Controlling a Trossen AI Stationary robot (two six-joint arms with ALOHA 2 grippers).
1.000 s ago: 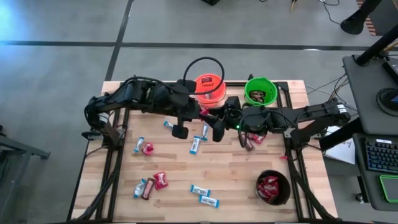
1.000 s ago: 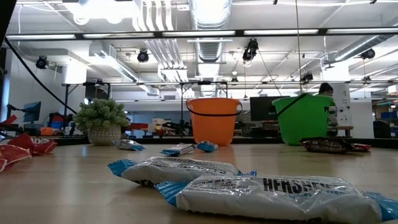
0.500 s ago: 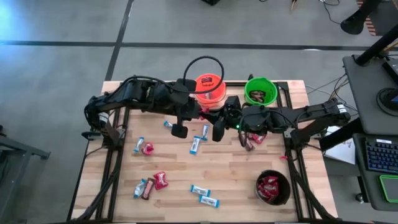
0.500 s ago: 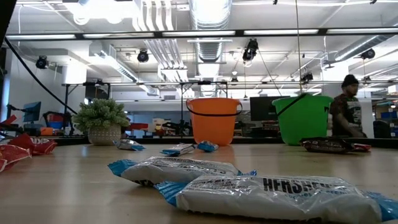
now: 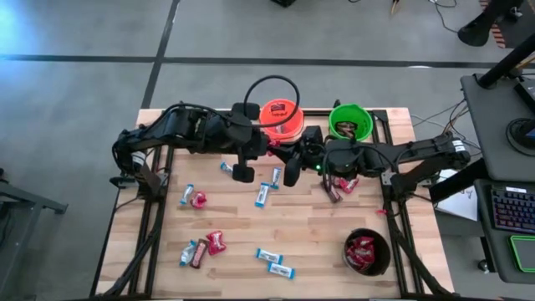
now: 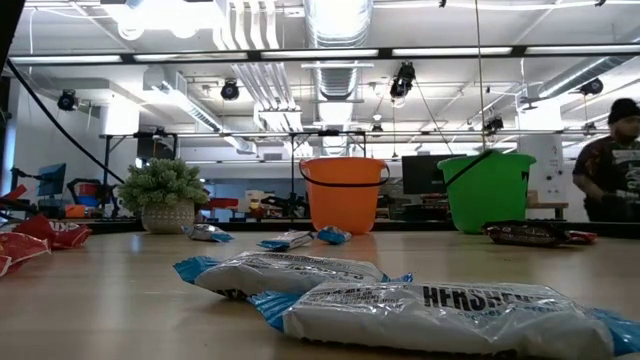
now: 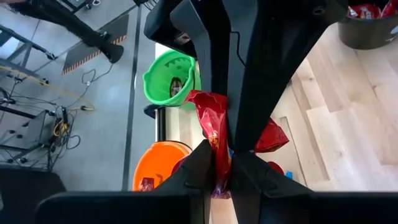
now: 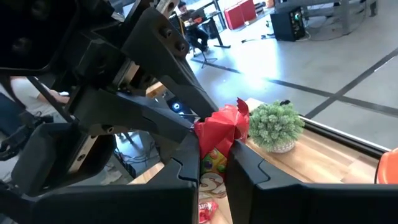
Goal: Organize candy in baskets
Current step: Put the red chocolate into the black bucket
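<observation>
Right now a red crinkly packet [image 7: 214, 146] hangs in the air between the two grippers, near the table's [image 5: 309, 230] far edge and just in front of the orange basket [image 5: 282, 117]. Both the left gripper [image 7: 222, 163] and the right gripper [image 8: 213, 163] are pinched narrowly onto it from opposite ends, so its long axis seems to run from one to the other. The left arm lies nearer the orange basket, while the green basket [image 5: 349, 122] sits beside the right arm and the black basket [image 5: 366, 252] stands well apart at the near right corner.
</observation>
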